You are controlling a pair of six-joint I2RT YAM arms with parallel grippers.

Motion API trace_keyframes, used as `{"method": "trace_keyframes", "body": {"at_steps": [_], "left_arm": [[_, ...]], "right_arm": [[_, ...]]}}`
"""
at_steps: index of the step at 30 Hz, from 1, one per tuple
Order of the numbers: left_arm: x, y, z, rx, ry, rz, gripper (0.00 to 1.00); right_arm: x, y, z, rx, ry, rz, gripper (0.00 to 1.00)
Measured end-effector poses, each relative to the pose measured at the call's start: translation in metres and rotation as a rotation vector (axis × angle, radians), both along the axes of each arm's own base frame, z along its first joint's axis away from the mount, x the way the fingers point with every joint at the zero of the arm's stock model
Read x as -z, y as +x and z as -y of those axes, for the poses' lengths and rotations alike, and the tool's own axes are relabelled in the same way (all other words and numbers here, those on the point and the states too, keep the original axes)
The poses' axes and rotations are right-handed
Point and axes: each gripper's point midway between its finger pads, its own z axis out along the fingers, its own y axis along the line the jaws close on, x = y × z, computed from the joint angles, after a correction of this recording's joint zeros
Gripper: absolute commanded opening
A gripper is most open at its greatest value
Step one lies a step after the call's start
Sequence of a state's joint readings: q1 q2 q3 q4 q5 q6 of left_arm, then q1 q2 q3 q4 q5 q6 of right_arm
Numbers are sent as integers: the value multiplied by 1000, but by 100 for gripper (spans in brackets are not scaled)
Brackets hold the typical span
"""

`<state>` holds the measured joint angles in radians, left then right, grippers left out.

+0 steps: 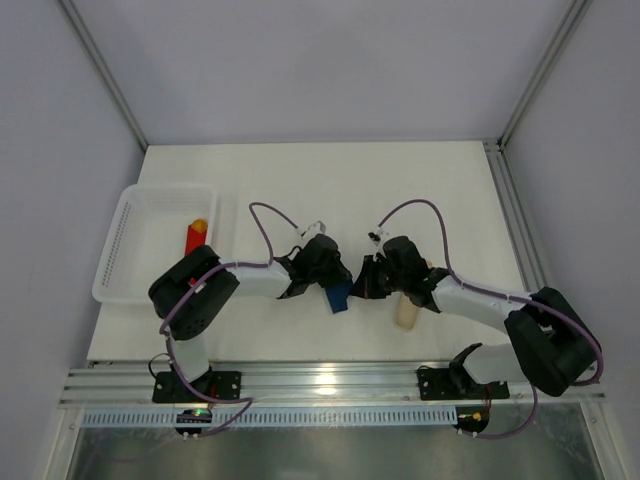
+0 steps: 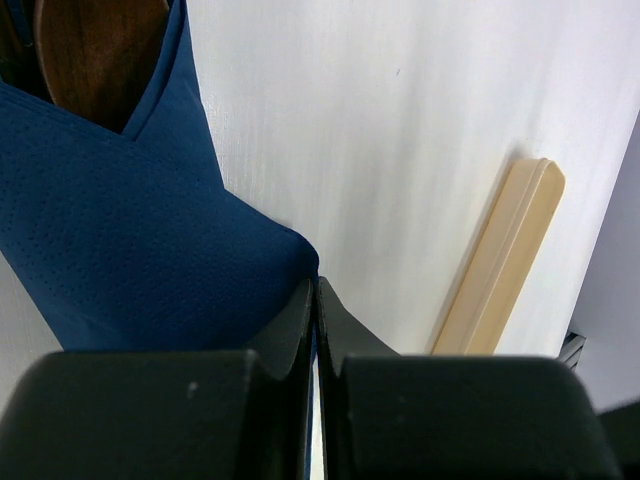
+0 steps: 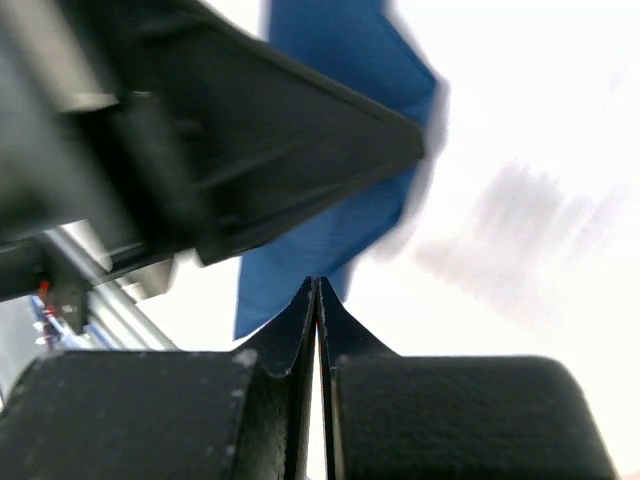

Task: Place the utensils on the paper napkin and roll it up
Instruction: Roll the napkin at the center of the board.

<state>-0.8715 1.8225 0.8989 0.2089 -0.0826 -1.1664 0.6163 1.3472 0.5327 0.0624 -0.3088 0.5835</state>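
Thin navy paper napkin (image 2: 130,230) wrapped over copper-brown utensil (image 2: 90,50); 6 o'clock corner pinched by left gripper (image 2: 316,283); right gripper (image 3: 317,283) closed; rolling unfinished.

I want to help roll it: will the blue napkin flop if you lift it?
Probably floppy: the paper napkin looks thin and bends softly around the brown utensil. Likely light too; its loose fold could open if released.

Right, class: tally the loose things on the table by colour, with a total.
Blue: 1, napkin
Red: 1, block
Beige: 1, bar
White: 1, basket
Brown: 1 seen, utensil in napkin
Total: 5
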Motion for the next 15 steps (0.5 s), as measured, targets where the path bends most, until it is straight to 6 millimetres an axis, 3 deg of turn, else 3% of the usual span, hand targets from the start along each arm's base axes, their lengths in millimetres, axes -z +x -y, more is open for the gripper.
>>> {"method": "trace_keyframes", "body": {"at_steps": [6,15], "left_arm": [[0,0,0,1,-2,1,0],[4,-6,-1,18,-3,-17,0]], "right_arm": [[-33,-3,-10,-50,96,71,4],[-28,-28,-29,-173,201,51,3]]}}
